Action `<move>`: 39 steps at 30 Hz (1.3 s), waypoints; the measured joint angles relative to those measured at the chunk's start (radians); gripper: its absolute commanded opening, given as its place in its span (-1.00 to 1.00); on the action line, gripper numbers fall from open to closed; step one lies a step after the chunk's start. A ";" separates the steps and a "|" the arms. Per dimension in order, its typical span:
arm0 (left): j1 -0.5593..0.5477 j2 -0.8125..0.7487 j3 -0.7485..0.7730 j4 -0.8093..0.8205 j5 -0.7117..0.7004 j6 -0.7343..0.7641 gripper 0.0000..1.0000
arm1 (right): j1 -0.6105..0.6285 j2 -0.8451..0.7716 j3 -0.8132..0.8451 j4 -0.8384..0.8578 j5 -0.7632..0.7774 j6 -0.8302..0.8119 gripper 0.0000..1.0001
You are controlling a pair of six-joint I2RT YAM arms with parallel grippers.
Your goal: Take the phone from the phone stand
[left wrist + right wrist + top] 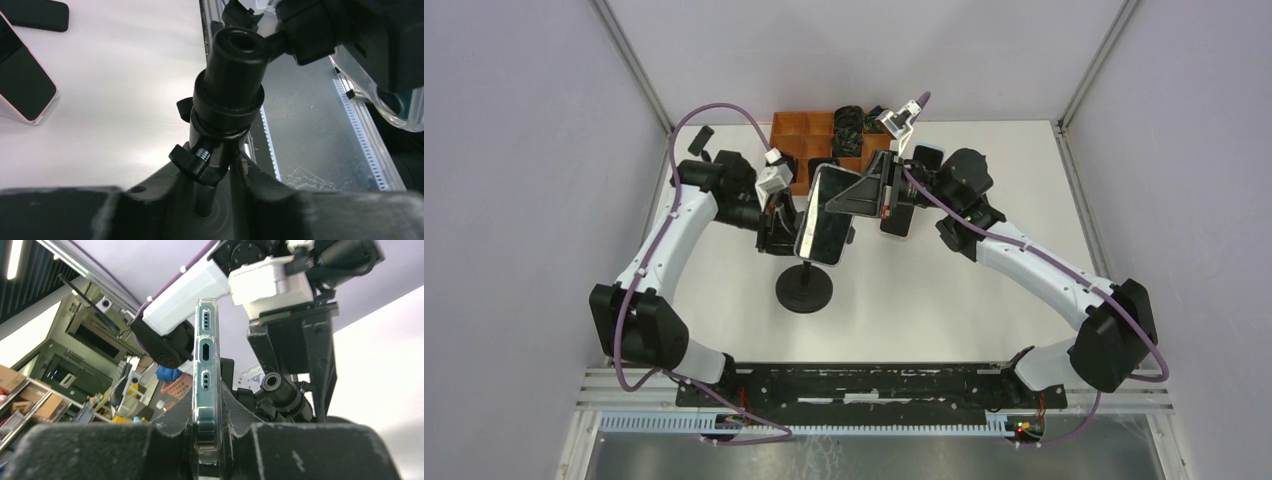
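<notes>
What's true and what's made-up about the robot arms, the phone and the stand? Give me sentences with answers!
1. The right end effector pinches the clear-cased smartphone. True.
2. The left end effector grips the smartphone too. False: it grips the stem of the black phone stand.
3. The orange plastic tray sits at the far edge of the white table. True.
4. No other phone lies on the table. False: a black slab phone lies there.

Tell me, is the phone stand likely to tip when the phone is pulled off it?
The phone stand looks top-heavy: small round base, thin pole, phone high up. The left gripper, jaws shut on its pole, should probably steady it.
</notes>
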 measured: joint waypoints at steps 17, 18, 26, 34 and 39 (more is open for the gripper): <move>0.010 -0.128 -0.176 0.443 -0.087 -0.297 -0.96 | 0.005 0.004 -0.010 -0.040 0.041 -0.090 -0.14; 0.007 -0.137 -0.184 0.478 -0.113 -0.324 -0.95 | 0.008 -0.002 -0.012 -0.051 0.048 -0.096 -0.14; -0.006 -0.141 -0.186 0.614 -0.178 -0.429 -0.95 | 0.012 -0.031 -0.043 -0.052 0.117 -0.124 -0.74; -0.013 -0.140 -0.183 0.601 -0.166 -0.479 -0.95 | 0.014 -0.033 -0.070 -0.024 0.165 -0.130 -1.00; -0.016 -0.133 -0.188 0.621 -0.183 -0.482 -0.96 | 0.017 -0.041 -0.070 -0.040 0.179 -0.139 -1.00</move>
